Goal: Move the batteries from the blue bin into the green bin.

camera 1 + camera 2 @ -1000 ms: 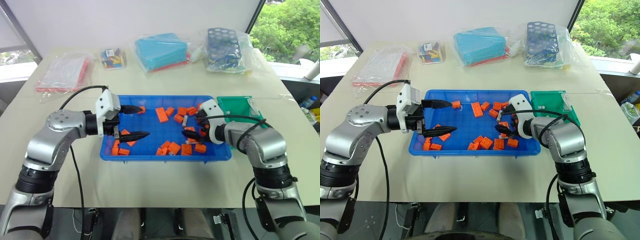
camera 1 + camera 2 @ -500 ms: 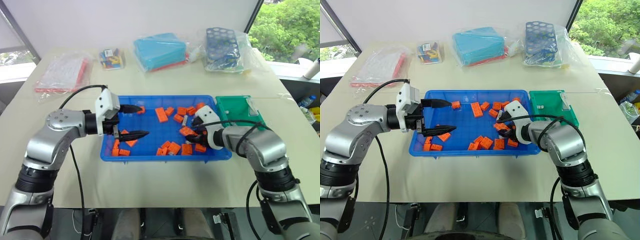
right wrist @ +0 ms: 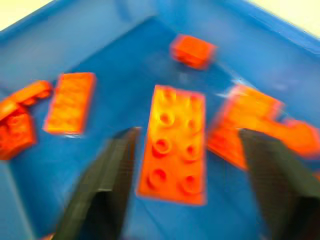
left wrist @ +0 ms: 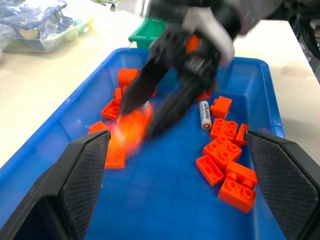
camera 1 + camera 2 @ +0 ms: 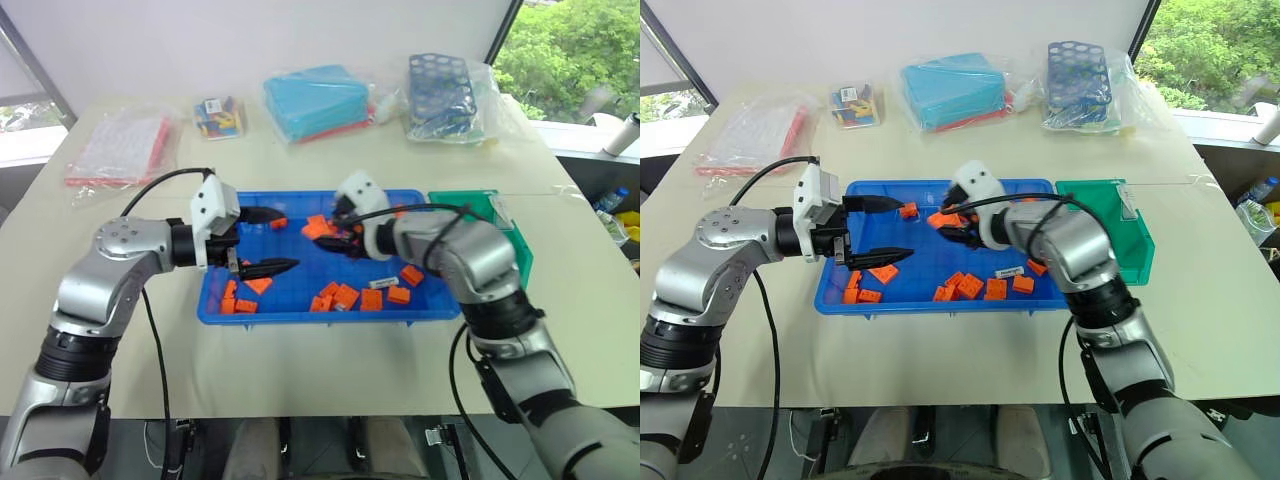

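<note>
The blue bin [image 5: 300, 312] sits mid-table, strewn with orange bricks [image 5: 345, 296]. One battery [image 5: 1008, 271], a small silver cylinder, lies on the bin floor right of centre; it also shows as the battery [image 4: 203, 114] in the left wrist view. The green bin [image 5: 1120, 225] stands against the blue bin's right end. My right gripper [image 5: 330, 225] hovers open over the bin's back middle, above a flat orange brick [image 3: 172, 142], holding nothing. Over the bin's left part, my left gripper [image 5: 268, 242] is open and empty, pointing toward the right gripper [image 4: 142, 120].
At the table's back are a teal box in plastic [image 5: 318, 100], a blue holed rack in a bag [image 5: 445, 95], a small box of coloured pieces [image 5: 222, 115] and a bag of red items [image 5: 125, 148]. A dark cable loops over each forearm.
My right gripper has swung left from the bin's right side to its back middle, away from the battery. The left gripper has stayed in place.
</note>
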`<state>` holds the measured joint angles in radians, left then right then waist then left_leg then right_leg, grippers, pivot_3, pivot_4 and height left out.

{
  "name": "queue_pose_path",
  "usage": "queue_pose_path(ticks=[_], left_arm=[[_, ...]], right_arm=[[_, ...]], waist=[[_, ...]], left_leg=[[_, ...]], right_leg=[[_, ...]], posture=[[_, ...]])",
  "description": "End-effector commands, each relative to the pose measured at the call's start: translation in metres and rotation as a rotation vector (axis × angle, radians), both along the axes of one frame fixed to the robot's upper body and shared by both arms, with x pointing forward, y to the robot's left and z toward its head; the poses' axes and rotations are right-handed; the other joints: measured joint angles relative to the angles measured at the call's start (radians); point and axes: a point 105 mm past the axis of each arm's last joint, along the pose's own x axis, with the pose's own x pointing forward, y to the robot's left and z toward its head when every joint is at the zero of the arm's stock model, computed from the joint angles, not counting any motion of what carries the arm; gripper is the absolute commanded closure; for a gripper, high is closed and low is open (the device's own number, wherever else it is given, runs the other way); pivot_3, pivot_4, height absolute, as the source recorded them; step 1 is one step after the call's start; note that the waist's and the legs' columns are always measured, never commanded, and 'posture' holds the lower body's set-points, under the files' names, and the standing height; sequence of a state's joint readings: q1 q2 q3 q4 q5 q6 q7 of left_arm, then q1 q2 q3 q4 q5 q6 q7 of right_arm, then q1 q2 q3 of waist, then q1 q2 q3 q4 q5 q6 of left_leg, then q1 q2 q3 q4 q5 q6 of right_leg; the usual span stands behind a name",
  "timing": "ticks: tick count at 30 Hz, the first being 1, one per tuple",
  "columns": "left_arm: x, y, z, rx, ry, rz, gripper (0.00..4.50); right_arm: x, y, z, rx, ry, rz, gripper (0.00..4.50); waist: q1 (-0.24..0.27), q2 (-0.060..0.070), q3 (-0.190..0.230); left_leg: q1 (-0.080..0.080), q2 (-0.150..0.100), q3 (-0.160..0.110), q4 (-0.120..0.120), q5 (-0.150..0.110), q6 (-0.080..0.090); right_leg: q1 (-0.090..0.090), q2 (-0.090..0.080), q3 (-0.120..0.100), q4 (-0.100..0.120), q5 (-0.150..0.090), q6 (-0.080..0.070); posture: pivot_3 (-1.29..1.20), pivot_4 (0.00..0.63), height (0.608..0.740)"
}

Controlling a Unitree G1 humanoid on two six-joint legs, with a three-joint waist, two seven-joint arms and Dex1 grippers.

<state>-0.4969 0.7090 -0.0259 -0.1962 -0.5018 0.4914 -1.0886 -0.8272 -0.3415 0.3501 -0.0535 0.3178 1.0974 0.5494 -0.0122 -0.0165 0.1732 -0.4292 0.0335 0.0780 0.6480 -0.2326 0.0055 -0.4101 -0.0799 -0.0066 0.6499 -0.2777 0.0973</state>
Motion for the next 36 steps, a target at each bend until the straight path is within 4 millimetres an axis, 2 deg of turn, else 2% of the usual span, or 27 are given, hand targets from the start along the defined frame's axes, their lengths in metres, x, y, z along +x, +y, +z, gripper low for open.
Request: queue_pose_path(ticks=[1,5,9,11,15,18,26,36], left_arm=[[0.0,-0.001,0.009,0.002,-0.042,-0.013,0.0],[0.0,0.001,0.008,0.006,-0.042,-0.011,0.0],[-0.001,0.004,0.005,0.017,-0.038,-0.009,0.0],[-0.001,0.005,0.004,0.019,-0.038,-0.008,0.0],[0.0,0.005,0.005,0.022,-0.044,-0.006,0.0],[0.0,0.005,0.006,0.026,-0.049,-0.007,0.0],[0.001,0.007,0.008,0.035,-0.059,-0.007,0.0],[0.0,0.009,0.01,0.025,-0.07,0.013,0.0]], right_arm=[[-0.003,0.001,0.015,-0.051,-0.076,0.123,0.06],[-0.013,-0.019,0.022,-0.11,-0.082,0.228,0.06],[-0.02,-0.075,0.03,-0.286,-0.108,0.296,0.06],[-0.022,-0.097,0.031,-0.345,-0.099,0.302,0.06],[-0.031,-0.117,0.019,-0.421,-0.062,0.345,0.06],[-0.03,-0.122,0.011,-0.449,-0.069,0.346,0.06],[-0.017,-0.117,-0.002,-0.481,-0.099,0.341,0.06],[-0.019,-0.111,-0.023,-0.585,-0.135,0.446,0.06]], waist=[[0.002,0.0,0.0],[0.001,0.0,0.0],[0.002,0.0,0.001],[0.0,0.0,0.001],[-0.009,0.0,0.001],[-0.006,0.0,0.001],[0.001,0.0,0.001],[0.0,-0.001,0.001]], left_leg=[[0.0,0.0,0.0,0.001,0.0,0.0],[-0.001,-0.001,0.0,0.002,-0.001,0.001],[-0.001,-0.001,0.0,0.001,-0.001,0.001],[-0.001,-0.001,0.0,0.001,-0.001,0.001],[0.001,0.001,0.001,0.0,-0.001,0.001],[0.001,0.001,0.001,0.0,-0.001,0.001],[0.001,0.001,0.001,0.001,-0.001,0.001],[0.001,0.0,0.001,0.001,-0.001,0.001]], right_leg=[[0.0,-0.001,0.0,0.0,0.0,0.0],[0.001,-0.002,0.0,-0.001,0.0,0.0],[0.0,-0.001,0.0,-0.001,0.0,0.0],[0.0,-0.001,0.0,-0.001,0.0,0.001],[0.0,0.001,0.0,-0.001,0.0,0.0],[-0.001,0.001,0.0,0.0,0.0,0.0],[0.0,0.0,0.0,0.0,0.0,0.0],[0.0,0.0,0.0,0.0,0.0,0.0]], posture=[[0.0,0.15,0.737],[0.0,0.15,0.737],[0.0,0.15,0.737],[0.0,0.15,0.737],[0.0,0.15,0.737],[0.0,0.15,0.737],[0.0,0.15,0.737],[0.0,0.15,0.737]])
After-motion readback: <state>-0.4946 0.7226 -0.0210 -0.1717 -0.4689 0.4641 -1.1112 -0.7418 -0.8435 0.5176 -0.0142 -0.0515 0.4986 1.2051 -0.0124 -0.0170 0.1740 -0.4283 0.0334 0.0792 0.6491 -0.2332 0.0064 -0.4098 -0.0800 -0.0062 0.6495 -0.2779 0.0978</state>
